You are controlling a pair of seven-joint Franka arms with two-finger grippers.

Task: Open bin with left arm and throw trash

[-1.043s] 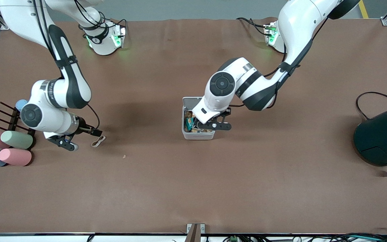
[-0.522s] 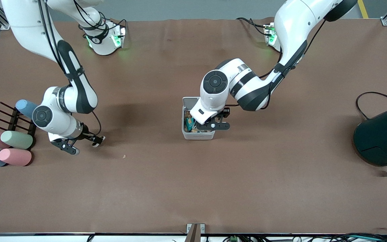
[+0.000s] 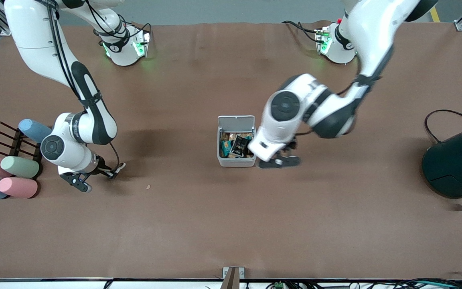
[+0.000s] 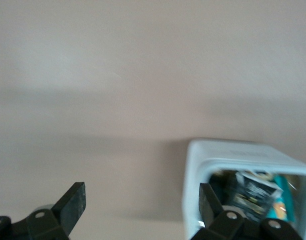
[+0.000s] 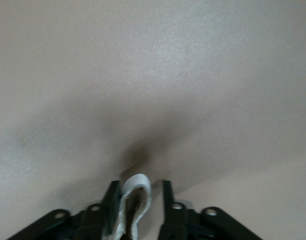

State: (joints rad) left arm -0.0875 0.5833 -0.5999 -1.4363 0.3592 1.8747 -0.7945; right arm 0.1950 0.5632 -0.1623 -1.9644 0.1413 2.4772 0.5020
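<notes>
Nearest the front camera on the counter (image 3: 231,224): a tiny crumb-like speck (image 3: 148,186), prob not part of the job.

Next up, the right end effector (image 3: 94,176), low over the counter twd the right arm's end, w/ its fingers still closing around the beige rubber-band loop (image 5: 134,200); the right wrist view shows the loop folded up betw the two pads. So that bit of trash is being grasped but not yet picked up or carried to the bin. Just beside that arm: pastel cylinders (image 3: 14,176) and a dark rack (image 3: 10,140), not relevant.

Mid-counter: the bin (image 3: 236,161), lid (image 3: 236,120) flipped up and standing open on the side farther from the camera. Opening step = done, I'd say. Inside, a black glossy snack packet (image 3: 239,145) lies on top of other wrappers, so at least one piece is already in. Can't make out the tape-roll ring anywhere; may be buried in the bin, can't tell.

Left end effector (image 3: 279,161) is just beside the bin, on the side twd the left arm's end, fingers spread wide, holding nothing. Left wrist view shows the bin's rim and packet (image 4: 250,192) right by one finger.

Farther out twd the left arm's end: large dark teal container (image 3: 455,160), untouched.

Est: roughly two-thirds thru. Left: bring loop over, drop it in.
</notes>
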